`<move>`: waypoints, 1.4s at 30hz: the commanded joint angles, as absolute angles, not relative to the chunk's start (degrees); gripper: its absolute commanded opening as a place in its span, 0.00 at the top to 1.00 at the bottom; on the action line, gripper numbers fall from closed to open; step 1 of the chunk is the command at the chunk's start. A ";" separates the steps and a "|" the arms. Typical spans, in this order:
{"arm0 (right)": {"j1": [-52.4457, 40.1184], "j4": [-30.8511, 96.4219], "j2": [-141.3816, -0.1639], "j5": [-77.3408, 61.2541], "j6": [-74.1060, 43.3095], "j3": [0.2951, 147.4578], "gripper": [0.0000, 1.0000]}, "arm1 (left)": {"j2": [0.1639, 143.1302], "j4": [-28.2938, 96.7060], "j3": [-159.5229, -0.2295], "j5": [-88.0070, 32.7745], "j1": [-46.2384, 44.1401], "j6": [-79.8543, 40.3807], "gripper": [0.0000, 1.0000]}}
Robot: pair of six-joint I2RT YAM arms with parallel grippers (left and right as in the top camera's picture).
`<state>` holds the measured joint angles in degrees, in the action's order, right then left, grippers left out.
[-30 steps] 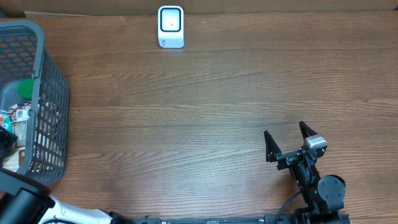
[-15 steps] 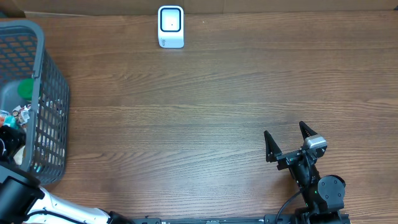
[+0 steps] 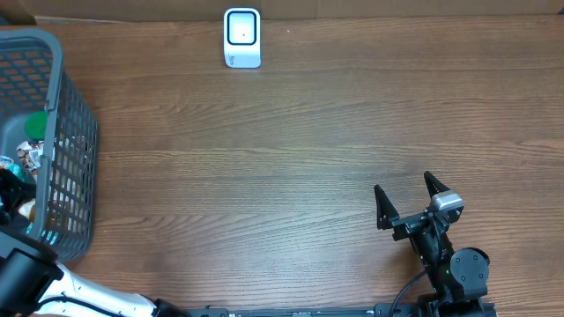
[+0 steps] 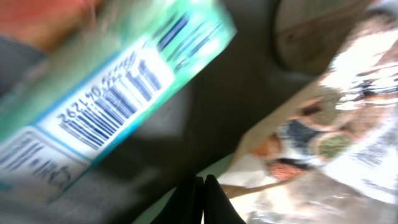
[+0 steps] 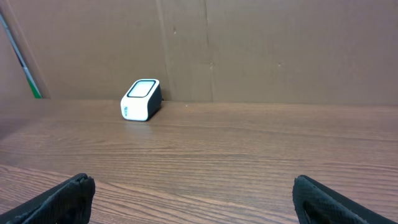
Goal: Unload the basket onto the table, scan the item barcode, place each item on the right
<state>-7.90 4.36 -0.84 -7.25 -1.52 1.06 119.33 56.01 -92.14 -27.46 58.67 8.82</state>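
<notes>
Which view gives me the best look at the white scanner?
Overhead: the scanner stands unobstructed at the far edge of the table, its whole scan window facing the camera. The right wrist view shows it from a low angle, with the window foreshortened. The left wrist view misses it.

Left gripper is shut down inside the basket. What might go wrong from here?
The left gripper is shut with nothing clearly between its fingers, so it may leave the gray basket empty. The green barcoded package and the foil pouch lie crowded together; a lift might drag the wrong one. The scanner stands far across the table, so a weak pinch might drop the item on the way.
</notes>
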 commanded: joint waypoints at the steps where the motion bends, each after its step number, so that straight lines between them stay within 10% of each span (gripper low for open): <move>1: -7.66 4.12 -0.16 -7.18 -1.43 0.47 0.00 | 111.77 55.66 -95.68 -30.09 58.78 4.67 0.96; 32: -7.66 4.12 -0.16 -7.18 -1.43 0.47 0.00 | 89.76 53.45 -95.70 -21.85 49.82 -4.32 0.96; 37: -7.66 4.12 -0.16 -7.18 -1.43 0.47 0.00 | 92.38 58.13 -94.43 -8.49 49.80 -5.89 0.73; 42: -7.66 4.12 -0.16 -7.18 -1.43 0.47 0.00 | 96.42 58.13 -89.67 -5.08 50.39 -7.55 0.24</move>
